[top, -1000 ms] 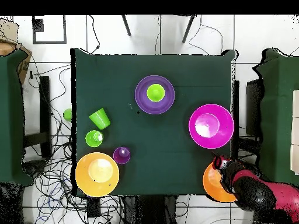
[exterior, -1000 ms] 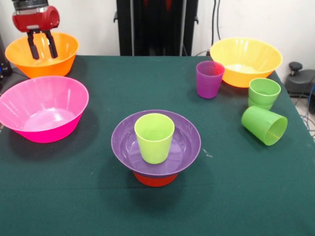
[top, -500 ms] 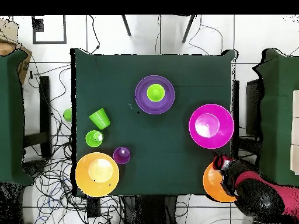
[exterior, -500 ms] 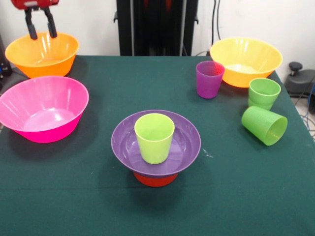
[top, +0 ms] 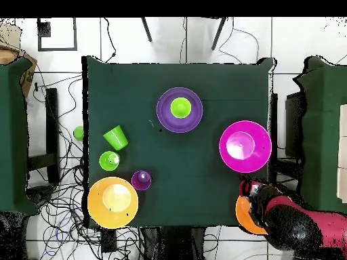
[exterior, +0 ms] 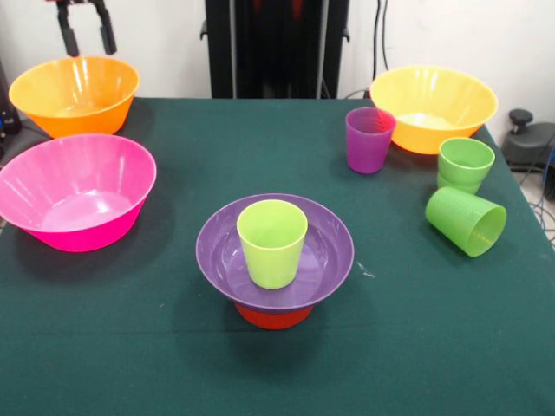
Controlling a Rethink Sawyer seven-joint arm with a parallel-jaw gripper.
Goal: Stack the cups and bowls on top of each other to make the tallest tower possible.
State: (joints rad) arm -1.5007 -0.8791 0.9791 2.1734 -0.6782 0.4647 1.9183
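Observation:
The tower stands mid-table: a yellow-green cup [exterior: 272, 243] sits in a purple bowl [exterior: 331, 253], which rests on a small red bowl [exterior: 274, 317]. From overhead the cup [top: 180, 107] shows centred in the purple bowl [top: 165, 112]. My gripper [exterior: 85, 33] hangs open and empty, high above the big orange bowl [exterior: 74, 94] at the back left. A big pink bowl [exterior: 82, 195] lies in front of that one. At the right are a purple cup [exterior: 369, 139], a yellow-orange bowl [exterior: 434, 108], an upright green cup [exterior: 466, 163] and a green cup on its side [exterior: 466, 221].
In the overhead view my arm [top: 295, 227] covers part of the orange bowl [top: 242, 211] at the table's corner. A small green thing [top: 78, 133] lies off the table's edge beside the tipped cup [top: 116, 137]. Cables run around the table.
My gripper has risen from just over the orange bowl's rim to the top edge of the front view, drifting slightly right. It stays open. The cups and bowls have not moved.

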